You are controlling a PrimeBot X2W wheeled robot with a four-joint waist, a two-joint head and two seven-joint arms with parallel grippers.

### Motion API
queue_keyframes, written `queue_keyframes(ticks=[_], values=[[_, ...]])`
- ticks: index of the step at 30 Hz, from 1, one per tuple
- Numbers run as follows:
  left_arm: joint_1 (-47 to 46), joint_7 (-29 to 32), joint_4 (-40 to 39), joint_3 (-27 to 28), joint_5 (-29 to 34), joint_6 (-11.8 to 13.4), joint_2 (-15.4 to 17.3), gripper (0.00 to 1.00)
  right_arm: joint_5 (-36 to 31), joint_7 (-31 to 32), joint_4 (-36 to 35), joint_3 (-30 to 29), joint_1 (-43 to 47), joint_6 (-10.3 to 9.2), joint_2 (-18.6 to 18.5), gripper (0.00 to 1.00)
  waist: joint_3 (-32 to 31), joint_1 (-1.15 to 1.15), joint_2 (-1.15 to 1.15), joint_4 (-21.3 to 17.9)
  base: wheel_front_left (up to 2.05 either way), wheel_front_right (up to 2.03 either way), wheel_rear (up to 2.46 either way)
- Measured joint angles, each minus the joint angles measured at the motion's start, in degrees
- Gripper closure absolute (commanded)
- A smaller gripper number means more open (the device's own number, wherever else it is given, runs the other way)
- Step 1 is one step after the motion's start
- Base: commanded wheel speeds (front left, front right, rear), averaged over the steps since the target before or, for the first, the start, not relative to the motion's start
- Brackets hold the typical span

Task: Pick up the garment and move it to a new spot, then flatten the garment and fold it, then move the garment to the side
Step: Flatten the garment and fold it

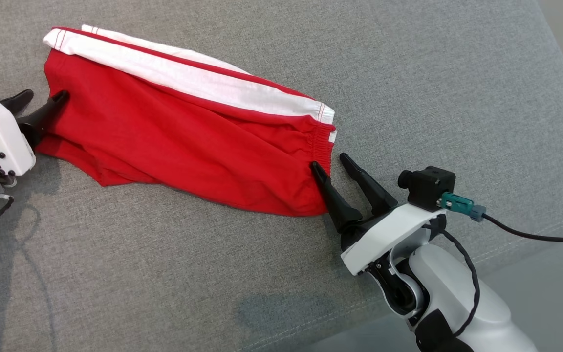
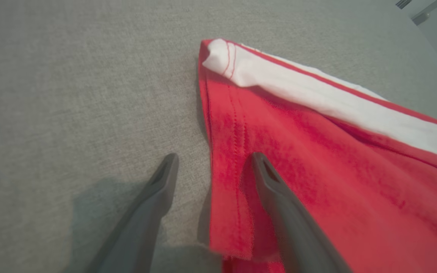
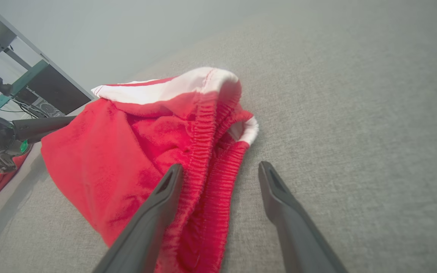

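The red garment (image 1: pixel 188 132) lies stretched across the grey fabric surface (image 1: pixel 408 73). My left jaws stand spread, straddling its hem, one finger (image 2: pixel 279 201) over the cloth. My right jaws are spread too, one finger (image 3: pixel 157 204) against the waistband, pinching nothing.

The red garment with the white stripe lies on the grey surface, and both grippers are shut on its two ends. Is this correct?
Not quite: both grippers are open at the two ends of the garment, not shut. The left wrist view shows the left gripper with fingers spread across the hem; the right wrist view shows the right gripper spread at the waistband. The rest holds.
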Motion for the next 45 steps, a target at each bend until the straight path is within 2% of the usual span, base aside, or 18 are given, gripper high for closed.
queue_keyframes(ticks=[11, 15, 21, 23, 24, 25, 26, 36, 40, 45], values=[[-2.86, 13.02, 2.22, -0.07, -8.10, -0.64, -2.31, 0.00, 4.39, 0.11, 5.33, 3.77, -4.48, 0.00, -0.11, 0.00, -0.55, 0.00, 0.00, 0.73, 0.00, 0.00, 0.00], [-2.90, 15.07, 2.19, -0.32, -9.05, -0.43, -2.38, 0.00, 6.43, 0.69, 5.87, 5.52, -5.41, 0.00, -0.12, 0.00, -0.77, 0.00, 0.00, 0.88, 0.00, 0.00, 0.00], [-3.04, 19.22, 2.82, 0.11, -12.04, 2.08, -2.79, 0.00, 9.56, 1.27, 7.11, 8.49, -7.10, 0.00, -0.14, 0.00, -1.11, 0.00, 0.00, 0.49, 0.00, 0.00, 0.00], [-3.04, 20.19, 3.02, 0.29, -12.89, 3.02, -2.92, 0.00, 10.62, 1.66, 7.60, 9.27, -7.58, 0.00, -0.15, 0.58, -1.21, 0.00, 0.00, 0.30, 0.00, 0.00, 0.00], [-3.04, 20.50, 3.07, 0.38, -13.22, 3.42, -2.94, 0.25, 11.13, 1.69, 7.86, 9.70, -7.93, 0.00, -0.15, 0.86, -1.23, 0.00, 0.00, 0.20, 0.00, 0.00, 0.00], [-3.04, 20.59, 3.10, 0.44, -13.37, 3.79, -2.97, 0.88, 11.44, 1.70, 8.12, 10.05, -8.16, 0.00, -0.14, 1.00, -1.27, 0.00, 0.00, 0.13, 0.00, 0.00, 0.00], [-3.04, 20.74, 3.15, 0.44, -13.38, 4.06, -3.04, 1.00, 11.76, 1.70, 8.50, 10.34, -8.33, 0.00, -0.12, 1.00, -1.33, 0.00, 0.00, 0.08, 0.00, 0.00, 0.00], [-1.69, 21.14, 2.31, 1.46, -15.29, 4.53, -4.15, 1.00, 14.56, 1.90, 11.84, 10.43, -10.94, 0.00, -0.14, 1.00, -1.40, 0.00, 0.00, 0.95, 0.00, 0.00, 0.00], [-0.44, 19.52, 0.65, 2.78, -17.11, 4.78, -6.17, 1.00, 14.54, 2.77, 13.49, 8.70, -12.37, 0.00, -0.55, 1.00, -1.35, 0.00, 0.00, 3.04, 0.00, 0.00, 0.00], [1.37, 16.10, -1.81, 4.31, -18.33, 4.75, -7.77, 1.00, 15.19, 5.38, 12.09, 6.86, -12.78, 0.00, -3.96, 1.00, -1.57, 0.00, 0.00, 6.80, 0.00, 0.00, 0.00]])
